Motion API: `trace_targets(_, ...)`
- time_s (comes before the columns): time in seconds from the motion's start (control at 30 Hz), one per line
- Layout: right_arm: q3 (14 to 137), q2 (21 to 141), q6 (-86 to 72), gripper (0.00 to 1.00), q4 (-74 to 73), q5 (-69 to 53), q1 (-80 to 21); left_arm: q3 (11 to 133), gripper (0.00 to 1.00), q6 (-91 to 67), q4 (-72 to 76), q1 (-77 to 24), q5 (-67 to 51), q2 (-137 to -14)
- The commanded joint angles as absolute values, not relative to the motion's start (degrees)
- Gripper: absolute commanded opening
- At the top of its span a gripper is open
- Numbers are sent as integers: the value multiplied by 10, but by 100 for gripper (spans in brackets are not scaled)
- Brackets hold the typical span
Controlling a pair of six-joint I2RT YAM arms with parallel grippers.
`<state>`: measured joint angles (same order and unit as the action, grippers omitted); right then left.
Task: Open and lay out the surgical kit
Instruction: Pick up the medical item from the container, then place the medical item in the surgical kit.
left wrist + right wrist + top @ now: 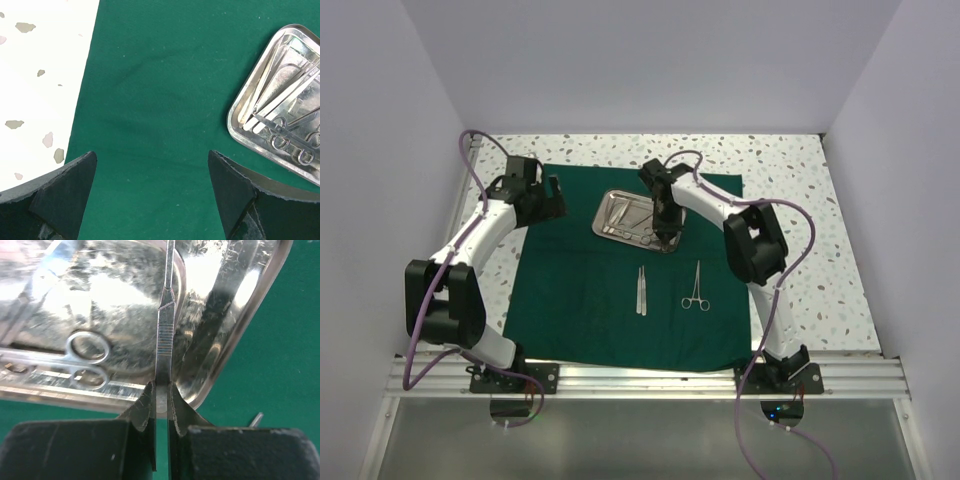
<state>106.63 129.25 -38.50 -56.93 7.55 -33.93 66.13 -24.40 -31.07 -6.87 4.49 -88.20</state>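
The dark green cloth lies spread flat on the table. The steel tray sits on its far middle and holds several instruments. My right gripper is at the tray's near right corner. In the right wrist view it is shut on a slim flat steel instrument that points into the tray, next to ring-handled scissors. Tweezers and ring-handled forceps lie side by side on the cloth, nearer me. My left gripper is open and empty over the cloth, left of the tray.
The white speckled table shows around the cloth, with white walls on three sides. The cloth's left edge meets bare table under my left wrist. A steel tip shows on the cloth just right of my right fingers.
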Motion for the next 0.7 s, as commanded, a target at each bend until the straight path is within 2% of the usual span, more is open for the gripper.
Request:
trace_targets(0.0,1149,1279,-384,0,-617,87,-347,680,96,-242,-302,-65,40,-867)
trace_targets(0.13,1200,1266,-395,0,-646,83,-358,686,96,-239,-301,-65,41,-867)
trace_targets(0.27,1186,1230,-415,0,-651,71,-381,689,97,-237,-298,-65,40,-866)
trace_targets(0.57,925,1113,-481,0,-558,9,-476,695,97,-251,-270,-65,13,-883)
trace_targets(0.67,897,1112,-485,0,-546,4,-494,703,97,-258,-262,-67,3,-890)
